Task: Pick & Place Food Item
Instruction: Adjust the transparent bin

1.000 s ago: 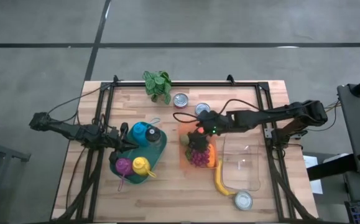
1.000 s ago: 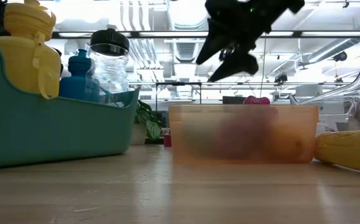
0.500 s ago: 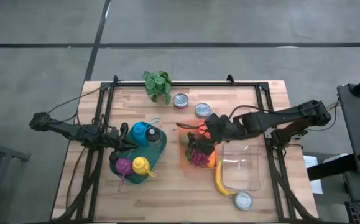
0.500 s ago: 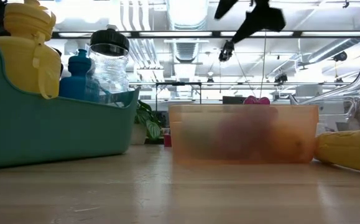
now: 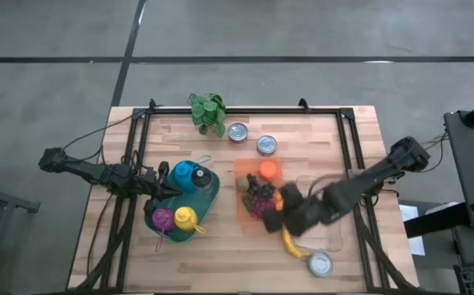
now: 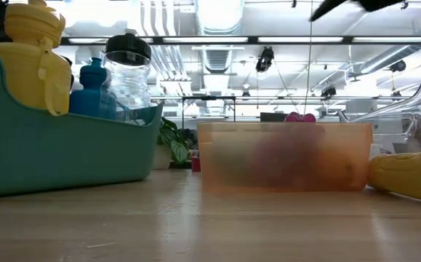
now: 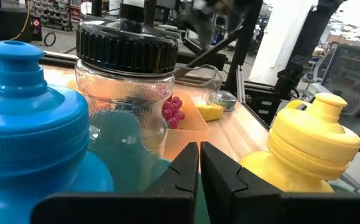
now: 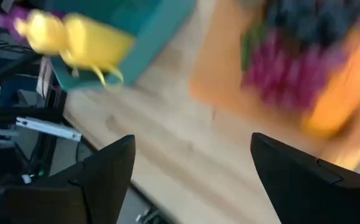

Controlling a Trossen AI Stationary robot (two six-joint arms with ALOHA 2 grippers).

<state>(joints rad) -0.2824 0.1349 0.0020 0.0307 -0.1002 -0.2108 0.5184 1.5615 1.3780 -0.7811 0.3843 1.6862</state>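
1. The right gripper (image 5: 276, 215) is hovering over the near edge of the orange food bin (image 5: 243, 211), its fingers (image 8: 99, 180) standing wide apart with nothing between them.
2. The left gripper (image 5: 171, 188) is resting at the teal bottle caddy (image 5: 206, 204), its fingers (image 7: 186, 171) pressed together on nothing.
3. The orange food bin is sitting mid-counter, holding dark grapes (image 5: 259, 188), pinkish-purple grapes (image 5: 257, 206) and an orange fruit (image 5: 268, 170).
4. A banana (image 5: 292, 243) is lying on the counter (image 5: 220, 254), just beside the bin's near right corner and against a clear empty container (image 5: 335, 238).
5. Three tins are standing on the counter: two (image 5: 237, 132) (image 5: 266, 145) behind the bin and one (image 5: 320, 263) near the banana's end.
6. A small potted plant (image 5: 208, 111) is standing at the far edge.
7. The caddy is carrying a blue bottle (image 5: 185, 174), a clear jar with a black lid (image 5: 203, 179), a yellow bottle (image 5: 187, 218) and a purple one (image 5: 162, 218).
8. The low view is showing the bin's frosted wall (image 6: 283, 156) with the fruit blurred behind it, and the banana (image 6: 406, 175) at its side; the arm is only crossing the upper corner there.
9. The right wrist view is showing the gap of bare counter between caddy and bin.
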